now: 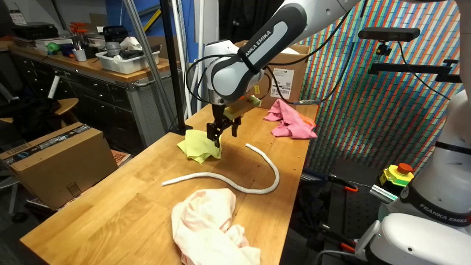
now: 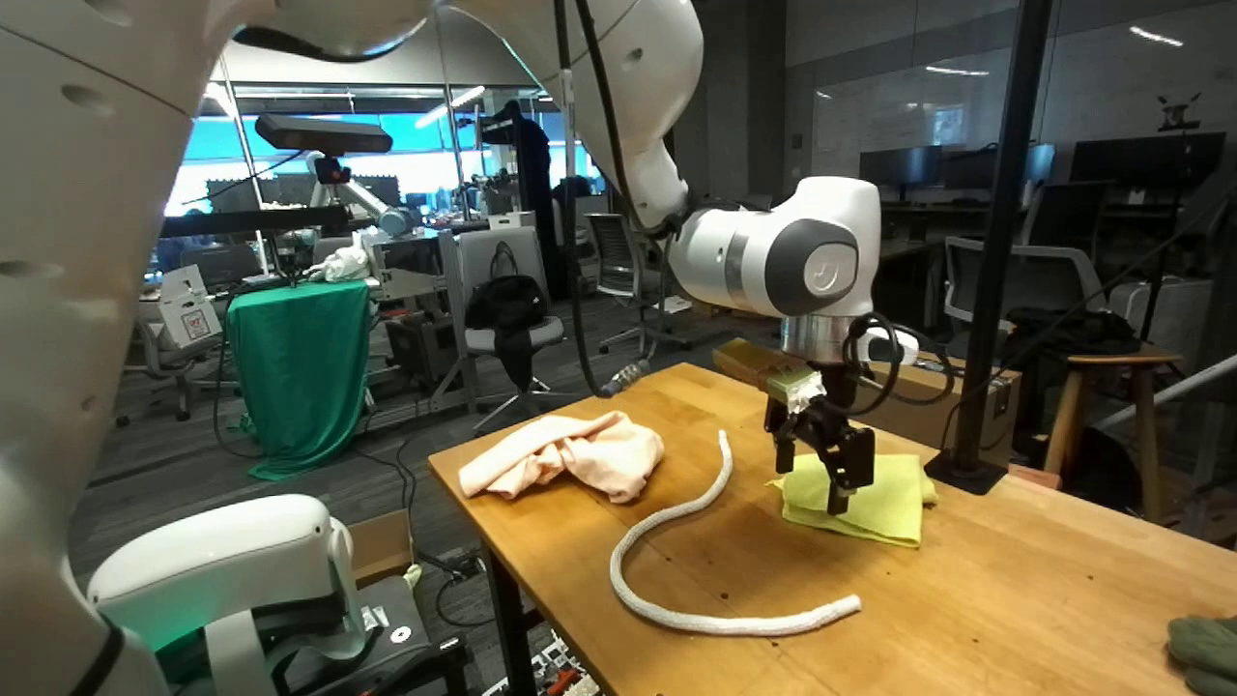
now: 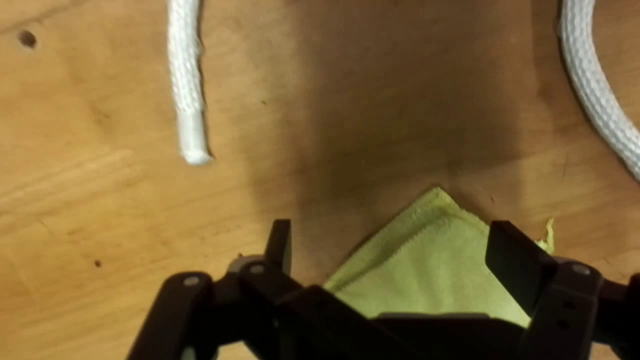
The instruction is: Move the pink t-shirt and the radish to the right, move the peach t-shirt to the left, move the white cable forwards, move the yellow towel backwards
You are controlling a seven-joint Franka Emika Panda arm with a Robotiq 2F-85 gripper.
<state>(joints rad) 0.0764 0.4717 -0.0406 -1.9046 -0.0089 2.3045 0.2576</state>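
Observation:
My gripper (image 1: 226, 138) stands open just above the yellow towel (image 1: 197, 146). In the wrist view the jaws are wide apart over a corner of the towel (image 3: 430, 270), with no grip on it; whether a fingertip touches the cloth I cannot tell. The white cable (image 2: 696, 622) lies in a loose curve on the table, one end of the cable (image 3: 186, 75) pointing towards the gripper. A crumpled peach t-shirt (image 1: 209, 224) rests at one end of the cable's side. Farther along the table is the bunched pink t-shirt (image 1: 289, 123), seen in one exterior view only. The radish is hidden or out of view.
A black post (image 1: 180, 129) is fixed at the table edge beside the towel. A cardboard box (image 1: 283, 77) stands behind the pink t-shirt. Dark green cloth (image 2: 1203, 652) shows at the frame's corner. The wooden table (image 1: 121, 217) has bare surface around the cable.

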